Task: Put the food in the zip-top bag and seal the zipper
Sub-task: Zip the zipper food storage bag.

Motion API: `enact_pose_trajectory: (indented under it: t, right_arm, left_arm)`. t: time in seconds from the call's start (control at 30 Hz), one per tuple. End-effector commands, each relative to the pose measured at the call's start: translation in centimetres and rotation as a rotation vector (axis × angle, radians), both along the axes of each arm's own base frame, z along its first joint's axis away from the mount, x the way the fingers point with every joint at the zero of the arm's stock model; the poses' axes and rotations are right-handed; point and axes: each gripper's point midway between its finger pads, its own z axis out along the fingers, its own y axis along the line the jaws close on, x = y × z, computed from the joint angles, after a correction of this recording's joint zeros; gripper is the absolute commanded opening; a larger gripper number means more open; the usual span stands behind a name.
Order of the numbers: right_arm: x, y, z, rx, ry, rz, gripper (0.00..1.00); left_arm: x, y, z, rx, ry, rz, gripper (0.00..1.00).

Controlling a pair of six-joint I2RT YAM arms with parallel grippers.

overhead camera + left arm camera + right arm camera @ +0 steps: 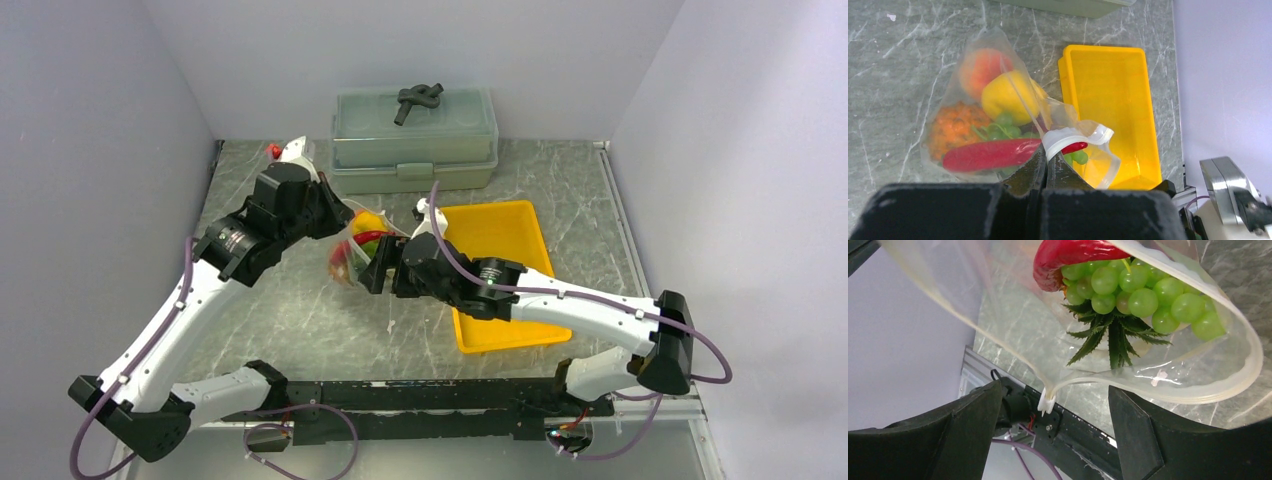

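Now, from the biggest thing down. The table (pixel 300 310) carries a grey-green box (pixel 415 140) at the far side and a yellow tray (pixel 500 225) on my right, and no fruit shows on the bare part of the tray.

The bag (pixel 352 255) hangs between my two arms, just left of the tray. I cannot tell if its bottom touches the table. My left gripper (pixel 1045 160) is fully closed and pinches the bag at its mouth, on the zipper (pixel 1073 137). My right gripper (pixel 1053 410) stands wide open with nothing in it. One corner of the mouth, with a small white clip (pixel 1047 402), hangs between its fingers.

Inside the bag I see the pineapple (pixel 955 127), the lemon (pixel 1008 95), the peach (pixel 983 65), the chili (pixel 988 154) and the grapes (pixel 1138 290). I find no eggplant in any view.

I judge the filling is nearly done and the sealing is not yet done, because the mouth gapes in a wide loop. The danger is here:
- The chili tip and some grapes lie very near the zipper, so they may be trapped when the mouth closes, and then it will not seal.
- If my right fingers close beside the clip, they may catch only thin film and slide off.
- All the weight hangs on one small pinch, so a quick pull may tear the bag free or tip the grapes out.
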Motion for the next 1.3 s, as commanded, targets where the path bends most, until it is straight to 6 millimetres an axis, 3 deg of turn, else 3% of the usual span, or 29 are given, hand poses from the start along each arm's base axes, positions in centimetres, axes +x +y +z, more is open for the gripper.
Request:
enact_pose_trajectory:
  t: [0.0,0.17,0.33,0.67,0.8,1.13,1.27]
  right_arm:
    - [1.4,1.4,2.1,0.099,0.006,-0.023,0.8]
    - [2.3,1.8,1.3,0.106,0.031,-0.041,0.75]
    - [2.9,1.8,0.8,0.11,0.039,-0.059,0.64]
    - [3.1,1.5,0.9,0.127,0.025,-0.036,0.25]
    - [2.8,1.6,1.2,0.135,0.012,-0.008,0.0]
    - [1.9,0.4,2.7,0.088,-0.076,0.078,0.0]
    - [1.3,0.2,3.0,0.02,-0.108,0.157,0.0]
  left_arm:
    - [0.1,-0.4,3.0,-0.09,-0.091,-0.004,0.0]
    - [-0.1,-0.5,3.0,-0.095,-0.091,-0.011,0.0]
    - [-0.2,-0.5,3.1,-0.095,-0.094,-0.022,0.0]
    - [-0.7,-0.6,3.1,-0.1,-0.101,-0.044,0.0]
    - [-0.7,-0.7,2.8,-0.097,-0.097,-0.047,0.0]
    - [-0.3,0.6,1.9,-0.032,-0.1,-0.004,0.0]
    - [-0.1,0.3,1.6,0.006,-0.091,-0.028,0.06]
